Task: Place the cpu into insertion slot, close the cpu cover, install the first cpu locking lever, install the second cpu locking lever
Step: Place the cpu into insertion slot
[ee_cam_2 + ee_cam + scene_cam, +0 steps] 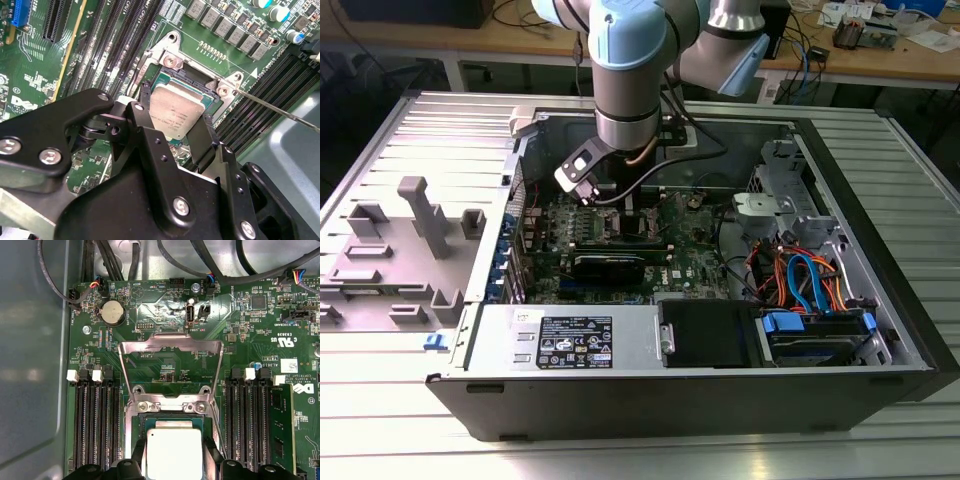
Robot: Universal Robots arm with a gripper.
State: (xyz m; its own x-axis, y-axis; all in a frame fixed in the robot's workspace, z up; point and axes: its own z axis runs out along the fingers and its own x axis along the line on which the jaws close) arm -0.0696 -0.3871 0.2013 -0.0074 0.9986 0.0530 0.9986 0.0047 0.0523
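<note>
The gripper (176,119) has its black fingers (142,117) drawn narrow around the cpu (176,106), one finger against each of two opposite edges, so the chip sits clasped between them. The cpu is a small flat square with a matte silvery-grey metal top bearing faint print, and a thin green border shows around its lid in both wrist views. It lies squarely over the insertion slot (172,416). Whether it is fully seated in the slot or held just above it cannot be told. The slot shows a dark inner frame and a silvery metal rim with two screws along the edge beyond the chip. A thin metal lever rod (280,114) runs out from one corner of the slot, lifted clear of the board. Past the slot, in the first wrist view, the cpu cover (170,341) stands flipped open, a thin silvery frame through whose cut-out middle the green motherboard (250,325) shows. Long black memory slots (97,425) flank the socket on both sides, and a round coin battery (112,313) sits further off. In the exterior view the arm (630,90) reaches straight down into an open computer case (880,330) lying on a slatted metal table (440,130), with grey plastic fixtures (425,215) on the exterior view's left.
</note>
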